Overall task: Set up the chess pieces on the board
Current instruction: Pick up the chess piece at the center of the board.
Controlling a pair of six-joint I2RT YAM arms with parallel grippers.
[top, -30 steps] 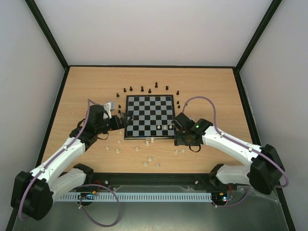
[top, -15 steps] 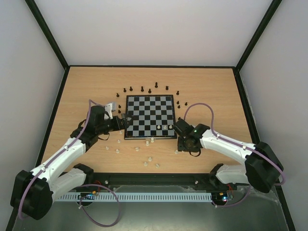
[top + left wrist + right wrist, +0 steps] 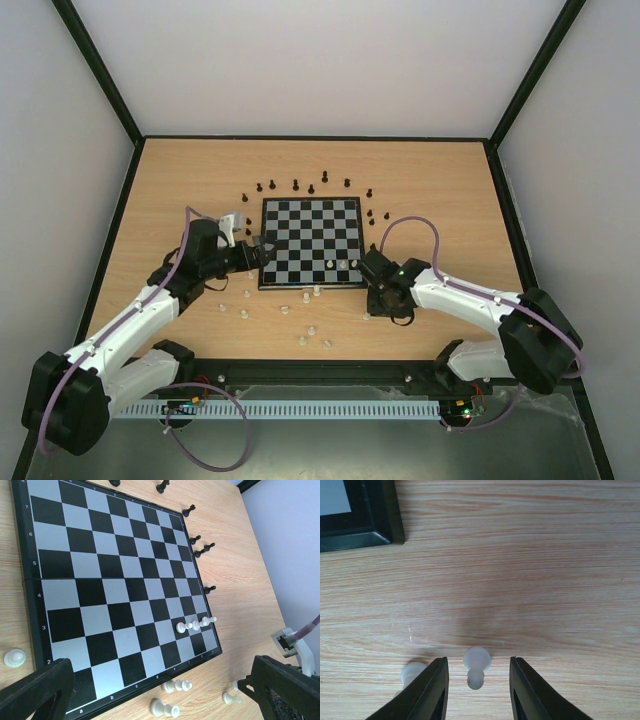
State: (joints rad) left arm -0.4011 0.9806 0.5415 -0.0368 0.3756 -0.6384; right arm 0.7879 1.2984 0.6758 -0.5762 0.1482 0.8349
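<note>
Right gripper: two black fingers spread apart, gripping nothing. Btwn the tips, touching neither, sits a small cream-white plastic pawn; can't tell if it is upright or lying down. Just outside one finger is a second cream-white piece, partly hidden by that finger. Both rest on the light wooden tabletop. Farther ahead of the gripper, off to that same side, is one corner of the small square chessboard w/ glossy black & silvery-white checks & a thin black frame. It is well apart from the pawn.

Left gripper: fingers spread wide, gripping nothing. It hangs at one edge of the chessboard. One finger is over the board's near corner, the other past the frame, over the wood. Close by the tips, off the board, several loose cream-white pcs are on the wood. One more cream-white pc sits beside the frame, outside the finger over the corner. Ahead of the gripper, on the board, three cream-white pcs form a short tight row next to the frame. Beyond them, tiny black pcs dot the wood along the board's side.

Overhead view: black pcs ring the board's far side & far corners. Cream-white ones scatter along the side nearest the arm bases, where both grippers are.
</note>
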